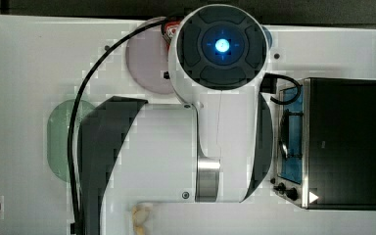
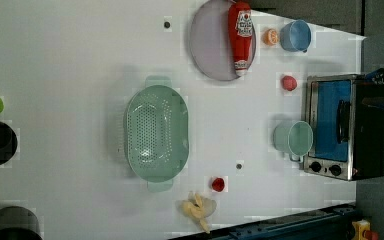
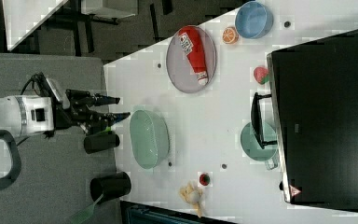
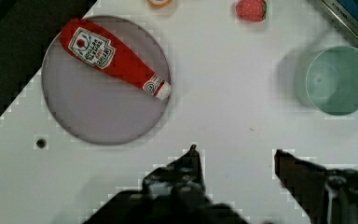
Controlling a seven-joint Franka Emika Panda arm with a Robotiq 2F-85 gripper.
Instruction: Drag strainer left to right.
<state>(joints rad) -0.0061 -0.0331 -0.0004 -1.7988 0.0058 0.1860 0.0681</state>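
Note:
The strainer point(image 2: 156, 132) is a pale mint-green oval colander with a grid of small holes, standing on the white table point(image 2: 70, 60). Part of the strainer point(image 1: 58, 139) shows past the arm at the top view's left. The strainer point(image 3: 149, 138) also shows beside my gripper point(image 3: 120, 108), whose dark fingertips stand just off the rim on the right view's left, apart from it. In the wrist view my gripper point(image 4: 235, 156) is open over bare table, with nothing between the two fingers point(image 4: 193, 161).
A grey-lilac plate point(image 2: 212, 50) carries a red ketchup bottle point(image 2: 240, 35). A teal cup point(image 2: 292, 139) stands by the toaster oven point(image 2: 340, 127). A blue cup point(image 2: 295, 35), an orange slice point(image 2: 271, 36), a strawberry point(image 2: 289, 82) and a banana point(image 2: 197, 207) lie around.

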